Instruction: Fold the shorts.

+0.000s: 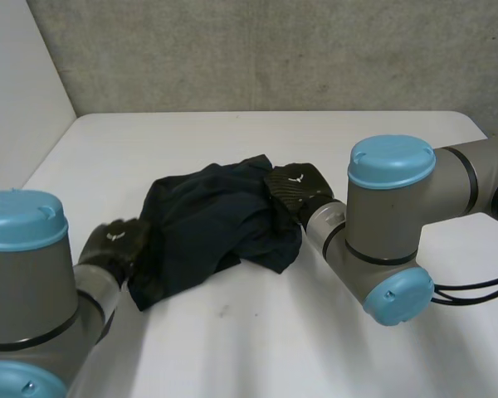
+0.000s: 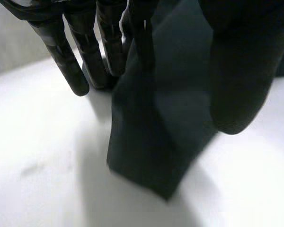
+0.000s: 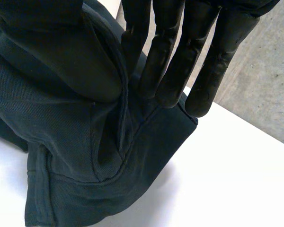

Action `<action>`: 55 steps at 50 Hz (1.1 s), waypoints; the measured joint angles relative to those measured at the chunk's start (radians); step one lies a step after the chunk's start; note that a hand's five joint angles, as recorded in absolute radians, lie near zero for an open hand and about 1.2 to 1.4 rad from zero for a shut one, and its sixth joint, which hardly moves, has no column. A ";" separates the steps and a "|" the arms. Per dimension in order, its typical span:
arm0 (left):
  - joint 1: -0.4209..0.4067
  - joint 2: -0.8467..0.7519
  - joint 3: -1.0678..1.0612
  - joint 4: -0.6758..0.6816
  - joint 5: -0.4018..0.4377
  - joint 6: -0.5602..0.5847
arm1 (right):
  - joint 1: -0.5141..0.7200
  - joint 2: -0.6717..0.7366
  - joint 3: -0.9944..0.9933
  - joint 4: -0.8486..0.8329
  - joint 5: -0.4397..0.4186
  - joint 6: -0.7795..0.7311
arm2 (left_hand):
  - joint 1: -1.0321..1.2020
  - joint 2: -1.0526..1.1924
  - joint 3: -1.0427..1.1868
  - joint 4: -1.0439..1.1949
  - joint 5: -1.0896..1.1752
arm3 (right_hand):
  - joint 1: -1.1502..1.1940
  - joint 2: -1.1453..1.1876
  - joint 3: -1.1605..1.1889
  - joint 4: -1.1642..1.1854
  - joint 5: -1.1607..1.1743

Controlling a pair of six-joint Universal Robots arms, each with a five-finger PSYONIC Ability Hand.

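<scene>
Only the right robot hand is closed on the dark shorts (image 1: 212,224): the left robot hand (image 1: 112,245) is open at the near left edge, and the right robot hand (image 1: 299,186) pinches the far right edge between thumb and fingers. I judge the right hand holds one end to spread the crumpled heap before folding. It lies bunched on the white worktop (image 1: 232,340), between my arms.

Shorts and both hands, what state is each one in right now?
Shorts: bunched and rumpled on the table, held at one end.
Left hand: open, near a corner of the shorts.
Right hand: shut, pinching the opposite edge between thumb and fingers.
</scene>
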 measured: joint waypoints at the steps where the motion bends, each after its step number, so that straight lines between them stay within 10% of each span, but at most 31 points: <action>1: 0.000 0.000 0.000 0.000 0.000 0.000 | 0.000 0.000 0.000 0.000 0.000 0.000 | 0.000 0.000 0.000 0.000 0.000 | 0.000 0.000 0.000 0.000 0.000; 34: 0.055 -0.186 -0.012 0.139 -0.029 -0.019 | 0.000 -0.014 0.032 0.001 -0.011 -0.004 | 0.006 -0.001 -0.003 -0.002 -0.002 | 0.000 0.000 0.000 0.000 0.000; 55: 0.054 -0.208 0.011 0.247 -0.062 0.062 | -0.002 -0.014 0.036 0.000 -0.011 -0.004 | 0.624 0.700 0.693 0.714 0.662 | 0.000 0.000 0.000 0.000 0.000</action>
